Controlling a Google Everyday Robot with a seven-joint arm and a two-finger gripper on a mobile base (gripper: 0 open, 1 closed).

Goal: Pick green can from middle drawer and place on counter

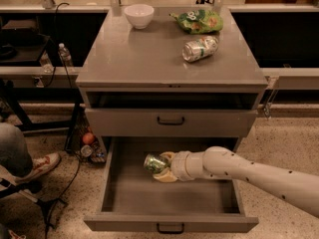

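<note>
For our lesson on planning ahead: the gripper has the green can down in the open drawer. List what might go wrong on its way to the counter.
1. The gripper holds the green can in the middle drawer, close below the face of the upper drawer; a straight lift may strike it.
2. The counter already bears a dented can, a bowl and a bag; a careless placement could knock them.

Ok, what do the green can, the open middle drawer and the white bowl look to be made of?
The green can, gripped by the tool over the middle drawer: likely thin metal, silvery rim, glossy printed label. That drawer: probably painted sheet metal, flat matt grey, thin walls. The white bowl on the counter: smooth glossy white, ceramic or plastic; cannot tell which.
</note>
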